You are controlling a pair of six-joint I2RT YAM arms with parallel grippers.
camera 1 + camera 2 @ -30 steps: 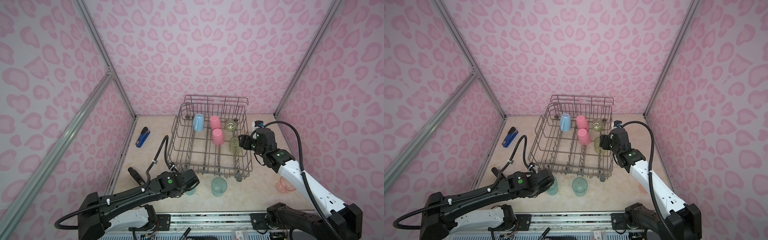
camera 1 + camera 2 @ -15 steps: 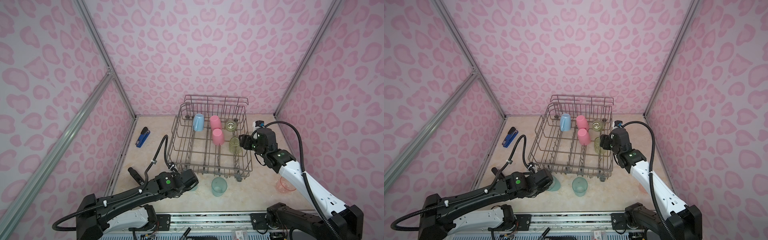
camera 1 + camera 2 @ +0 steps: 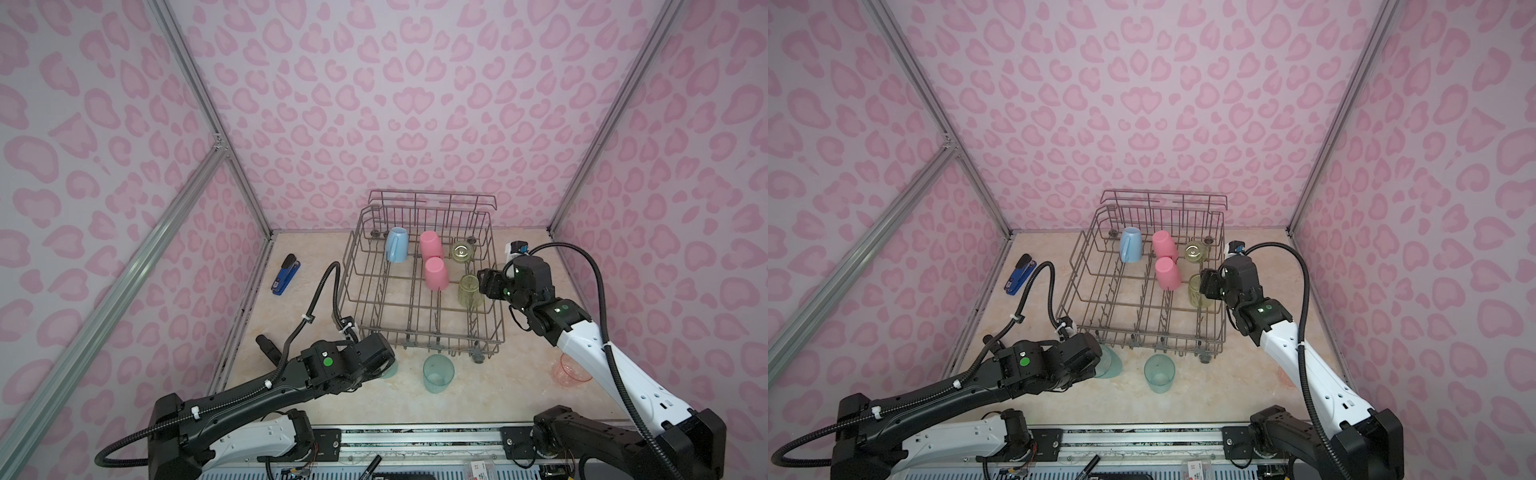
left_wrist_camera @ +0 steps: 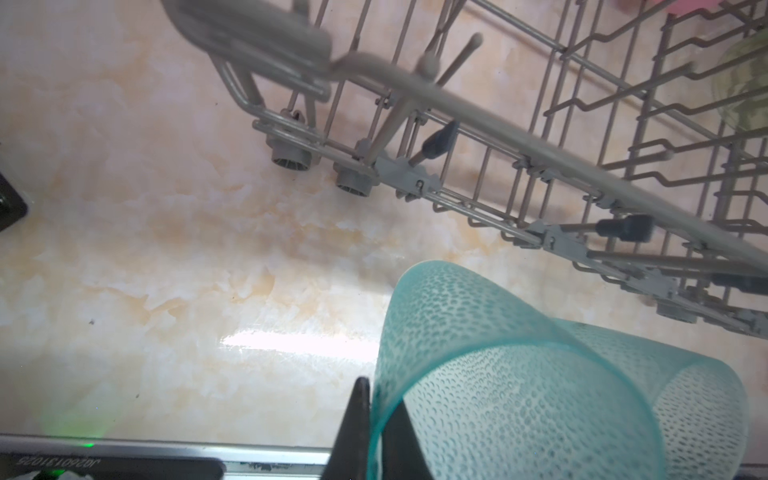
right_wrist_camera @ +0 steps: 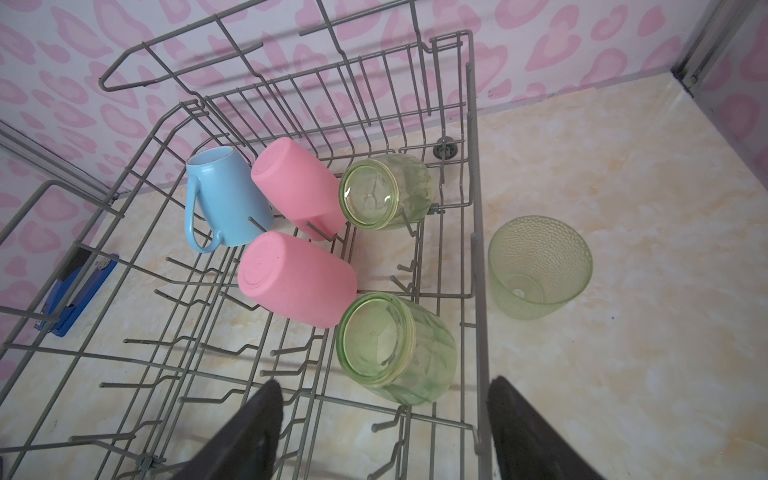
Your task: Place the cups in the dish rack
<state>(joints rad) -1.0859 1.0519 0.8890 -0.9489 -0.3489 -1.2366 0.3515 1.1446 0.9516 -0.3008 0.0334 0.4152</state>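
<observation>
- In both top views the dish rack (image 3: 351, 266) sits toward the back of the bench (image 3: 498, 395). Its tall rail faces the wall, which leaves the lower front and sides open to both arms.
- Inside it, a blue mug (image 3: 396, 244), two pink cups (image 3: 434, 272) and two green cups (image 3: 471, 290) lean base-up against the tines, I judge so that they would drain.
- A loose teal cup (image 3: 438, 373) stands upright just in front of the rack, and a salmon cup (image 3: 571, 372) stands beside the right arm. Both are yet to be loaded. A blue stapler (image 3: 284, 274) lies well apart on the left and has no part in the job.
- In a top view the held teal cup (image 3: 1111, 365) shows tilted under the left wrist, near the rack's front left corner.
- In the left wrist view the left claw (image 4: 376, 415) is pinched tight on that cup's rim, one finger inside the wall and one outside. This hold probably suits a cup too wide to span. I cannot tell whether its base is off the bench.
- In the right wrist view the right claw (image 5: 384, 415) is spread wide and holds nothing. It hangs over the rack's right side, above the nearer green cup.
- A third green cup (image 5: 540, 266) stands mouth-up on the bench just outside the rack's right wall, likely this arm's next pick.
</observation>
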